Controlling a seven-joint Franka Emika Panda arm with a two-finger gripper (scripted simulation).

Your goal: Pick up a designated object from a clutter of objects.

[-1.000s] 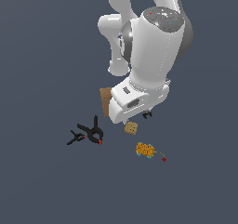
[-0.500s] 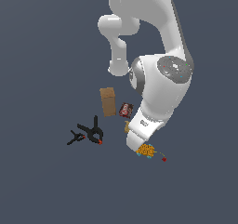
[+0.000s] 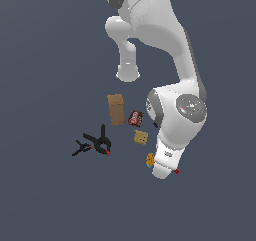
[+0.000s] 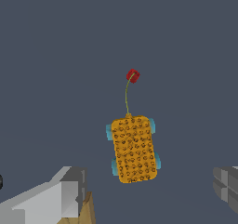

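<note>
Orange-yellow block [image 4: 134,148] untouched between the spread gripper [image 4: 144,190] fingers.

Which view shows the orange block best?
The wrist view: the whole orange block is clear, with its bumpy top, bluish bits, cord and red piece. In the exterior view the arm hides about half of it; the left part shows.
</note>
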